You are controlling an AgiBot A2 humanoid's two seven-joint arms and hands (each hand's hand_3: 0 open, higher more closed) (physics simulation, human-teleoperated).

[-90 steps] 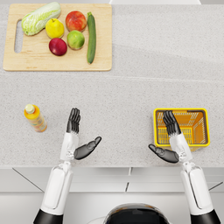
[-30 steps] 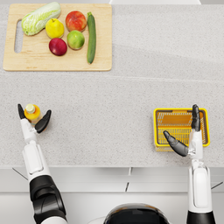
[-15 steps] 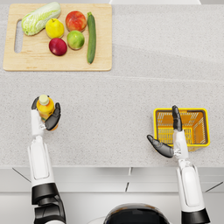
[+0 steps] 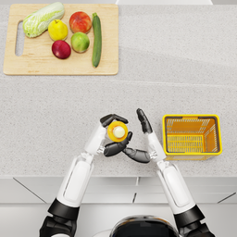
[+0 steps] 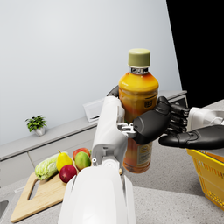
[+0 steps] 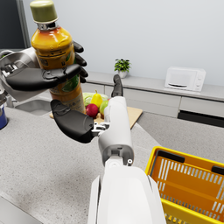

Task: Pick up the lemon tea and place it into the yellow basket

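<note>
Head view: left hand wraps the lemon tea bottle, held upright above the speckled counter, just left of the yellow basket; only the cap and orange shoulder show from above, body hidden by the fingers. Right hand sits just beside the bottle with fingers spread, holding nothing; can't tell if its thumb touches the left hand. Cutting board at upper left carries cabbage, yellow pear, red apple, green apple, dark red plum, cucumber. Versus 0.5 s ago the left arm has swung the bottle from the counter's left side toward the middle, and the right hand has left the basket front to meet it. Left wrist view: left hand grips the bottle around its label, olive cap up; lower part of the bottle is partly behind the forearm, label text unreadable. Right hand is close by, open; basket is cut off at the edge. Right wrist view: right hand is open with palm toward the bottle, which the left hand clamps; basket is partly cut off, produce behind mostly blocked.
</note>
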